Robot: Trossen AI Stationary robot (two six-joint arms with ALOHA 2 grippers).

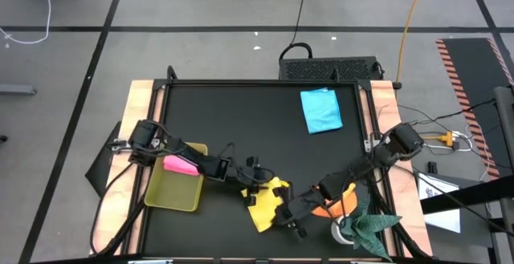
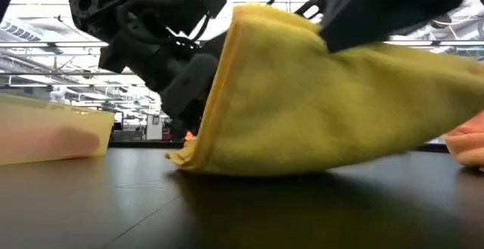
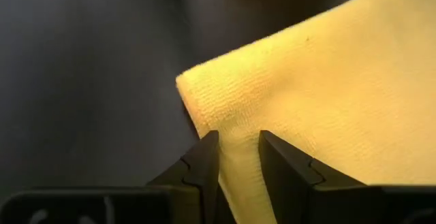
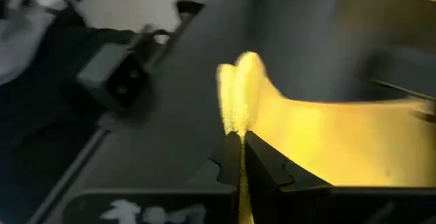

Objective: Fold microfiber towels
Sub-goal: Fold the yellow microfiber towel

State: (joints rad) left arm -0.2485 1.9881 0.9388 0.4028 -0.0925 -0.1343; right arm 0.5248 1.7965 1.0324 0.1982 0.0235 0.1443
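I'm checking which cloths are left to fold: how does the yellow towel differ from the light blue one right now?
The yellow towel is lifted, pinched by the right tool but not the left; the blue towel lies flat, touched by neither. The yellow towel sits near the table's front edge, between the arms; the blue towel lies near the far right corner. Both are small soft cloths on the black tabletop.

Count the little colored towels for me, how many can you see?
4. Yellow towel pinched by the right arm up front, pink towel in the tray, light blue towel lying at the back, orange towel partly hidden under the right arm.
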